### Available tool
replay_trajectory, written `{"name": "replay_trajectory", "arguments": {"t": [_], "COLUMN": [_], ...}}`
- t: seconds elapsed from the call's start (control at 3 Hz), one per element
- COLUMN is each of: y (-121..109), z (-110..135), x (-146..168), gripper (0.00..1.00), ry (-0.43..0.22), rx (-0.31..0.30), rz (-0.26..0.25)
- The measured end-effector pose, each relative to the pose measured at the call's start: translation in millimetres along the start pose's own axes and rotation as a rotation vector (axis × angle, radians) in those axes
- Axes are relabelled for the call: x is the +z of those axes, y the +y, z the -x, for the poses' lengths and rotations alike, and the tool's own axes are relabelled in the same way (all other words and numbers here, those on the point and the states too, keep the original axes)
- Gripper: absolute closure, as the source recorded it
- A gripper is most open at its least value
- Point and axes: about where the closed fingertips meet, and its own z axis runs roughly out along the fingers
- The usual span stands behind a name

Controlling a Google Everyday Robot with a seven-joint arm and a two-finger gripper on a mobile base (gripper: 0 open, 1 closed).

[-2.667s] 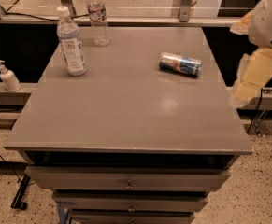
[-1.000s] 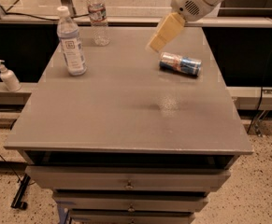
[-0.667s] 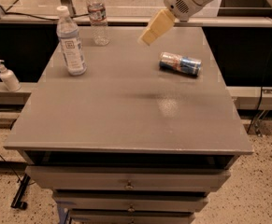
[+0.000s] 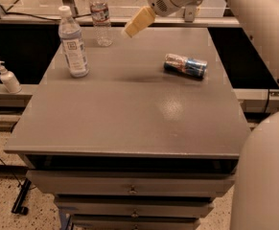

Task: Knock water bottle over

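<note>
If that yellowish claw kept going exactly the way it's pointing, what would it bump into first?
Probably the table. The gripper hangs over its far side, slanting down toward the small water bottle, and seems aimed at the top just short of it. Depth is unclear, so it might clip the bottle.

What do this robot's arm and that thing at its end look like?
The arm is smooth and white, made of thick rounded tubes, with a patch of small dark dots at the wrist. The gripper, over the far side of the table near the water bottle, is a pale tan, blocky piece.
</note>
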Motion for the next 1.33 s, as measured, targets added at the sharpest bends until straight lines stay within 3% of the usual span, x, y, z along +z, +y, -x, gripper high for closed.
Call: {"name": "replay_trajectory", "arguments": {"t": [0.67,1.0,1.33], "y": [2.1,-3.6,-16.1], "z": [30.0,46.1,66.2], "x": [83.8,109.0,128.0], "gripper": [0.00,0.00,0.00], "ry": [-0.102,-0.165,-0.246], "rx": [0.083,0.124,0.163], "rz": [0.060,0.033,-0.036]}}
